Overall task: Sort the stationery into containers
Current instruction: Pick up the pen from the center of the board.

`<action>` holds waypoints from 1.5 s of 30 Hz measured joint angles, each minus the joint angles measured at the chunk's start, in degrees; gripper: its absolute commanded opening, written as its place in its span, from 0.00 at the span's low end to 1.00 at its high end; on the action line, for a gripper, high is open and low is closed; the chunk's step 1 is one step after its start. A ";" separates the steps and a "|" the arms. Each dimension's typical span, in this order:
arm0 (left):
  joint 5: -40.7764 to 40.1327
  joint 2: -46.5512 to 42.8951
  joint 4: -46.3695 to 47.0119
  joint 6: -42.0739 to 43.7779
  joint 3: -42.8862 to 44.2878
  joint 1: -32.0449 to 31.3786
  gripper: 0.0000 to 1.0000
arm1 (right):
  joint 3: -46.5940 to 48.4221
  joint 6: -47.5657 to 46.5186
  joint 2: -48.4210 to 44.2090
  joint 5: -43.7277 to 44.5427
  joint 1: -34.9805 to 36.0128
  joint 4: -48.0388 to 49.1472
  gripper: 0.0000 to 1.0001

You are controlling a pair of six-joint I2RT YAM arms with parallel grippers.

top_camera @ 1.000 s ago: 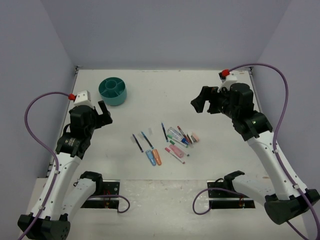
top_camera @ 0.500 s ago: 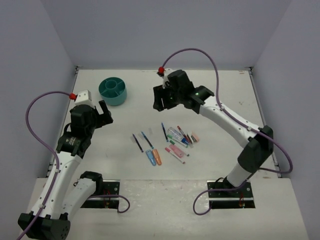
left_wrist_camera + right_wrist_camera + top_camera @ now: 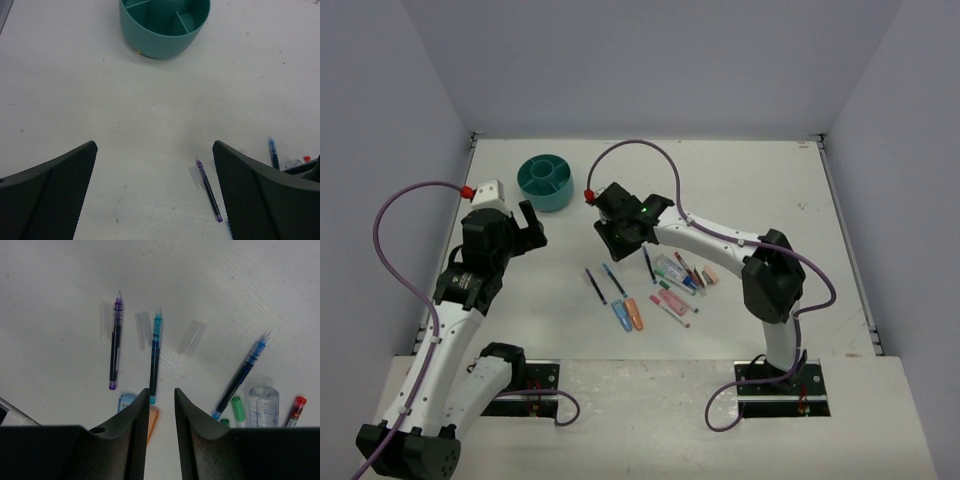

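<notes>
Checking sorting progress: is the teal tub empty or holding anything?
Empty, as far as shown: the tub shows bare teal compartments in top and left wrist views.

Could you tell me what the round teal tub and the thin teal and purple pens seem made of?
The round teal ribbed tub looks like matte moulded plastic: even colour, vertical ribs, thin dividers. The thin teal-tipped pen and the purple-tipped pen seem glossy plastic: tinted see-through ends over dark barrels. The clear cap between them is probably transparent plastic; the table shows through.
</notes>
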 measured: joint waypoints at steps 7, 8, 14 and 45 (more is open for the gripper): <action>0.19 -0.01 0.00 0.02 0.00 0.00 1.00 | 0.23 1.13 5.67 2.02 2.71 -0.18 0.28; 0.21 -0.01 0.00 0.01 0.00 0.00 1.00 | 0.23 1.27 6.30 2.22 2.86 -0.25 0.28; 0.39 -0.01 0.00 0.01 0.00 0.00 1.00 | 1.08 2.02 8.72 3.16 3.09 -0.54 0.27; -2.37 -0.05 -0.37 -1.20 0.00 0.00 1.00 | 1.87 4.34 13.17 5.58 3.97 -0.86 0.13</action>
